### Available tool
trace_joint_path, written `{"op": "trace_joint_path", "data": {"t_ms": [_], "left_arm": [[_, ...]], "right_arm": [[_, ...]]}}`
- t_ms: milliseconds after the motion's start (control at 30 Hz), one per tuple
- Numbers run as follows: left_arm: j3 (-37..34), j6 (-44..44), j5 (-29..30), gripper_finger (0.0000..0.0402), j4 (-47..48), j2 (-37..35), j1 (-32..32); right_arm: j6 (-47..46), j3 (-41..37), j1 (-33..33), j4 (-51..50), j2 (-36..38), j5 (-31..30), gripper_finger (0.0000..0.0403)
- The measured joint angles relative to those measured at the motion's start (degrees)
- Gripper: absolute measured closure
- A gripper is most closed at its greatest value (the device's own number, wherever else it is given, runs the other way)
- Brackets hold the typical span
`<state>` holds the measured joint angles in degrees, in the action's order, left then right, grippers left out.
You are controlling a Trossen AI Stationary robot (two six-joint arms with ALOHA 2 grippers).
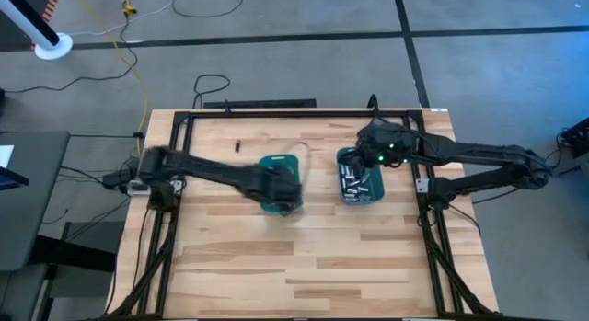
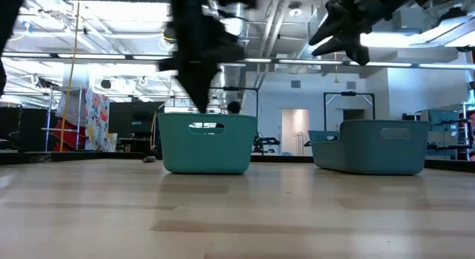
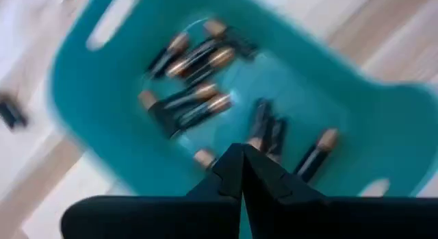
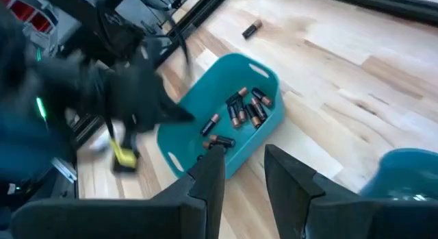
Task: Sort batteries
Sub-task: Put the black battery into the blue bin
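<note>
Wooden bench [image 1: 304, 257] carries two teal trays. Loose battery [image 1: 236, 146] lies at about ten o'clock from left tray [image 1: 276, 163], long axis roughly twelve-to-six. Left end effector [image 3: 242, 172], closed and empty, hovers over that tray's batteries [image 3: 195, 95], nearest. Right end effector [image 4: 241, 172], half-open and empty, hangs over right tray [image 1: 361, 189].

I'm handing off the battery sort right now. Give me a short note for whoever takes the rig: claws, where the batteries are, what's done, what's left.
Left claw: shut, empty as far as the left wrist view shows, over the left teal tray.
Right claw: part open, nothing between its fingers, above the right teal tray.
Batteries: a pile with coppery ends in the left tray; more in the right tray.
Done: nearly all are in trays.
Left: one loose battery lies on the table beyond the left tray; pick and bin it.
</note>
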<state>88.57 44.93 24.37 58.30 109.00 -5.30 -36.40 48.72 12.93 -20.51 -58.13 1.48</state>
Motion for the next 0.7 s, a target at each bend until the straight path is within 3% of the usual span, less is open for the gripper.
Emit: {"op": "trace_joint_path", "data": {"t_ms": [167,333,500,700], "left_arm": [[-23.2,8.15,0.36,0.0401,-11.99,-20.82,2.3],[-37.02,17.09,3.41,0.0401,-12.66,-37.64,8.6],[-43.58,16.14,1.15,0.039,-12.95,-48.17,16.4],[-45.4,8.53,-1.36,0.0332,-14.63,-50.59,23.79]], "right_arm": [[-2.37,1.16,-2.05,0.23,-4.23,-1.66,0.0281],[-3.02,2.48,-2.51,0.62,-9.39,-1.71,0.0281],[-4.01,3.57,-2.95,0.45,-13.63,-1.71,0.0281],[-2.84,3.92,-4.44,-0.14,-15.32,-1.62,0.0281]]}}
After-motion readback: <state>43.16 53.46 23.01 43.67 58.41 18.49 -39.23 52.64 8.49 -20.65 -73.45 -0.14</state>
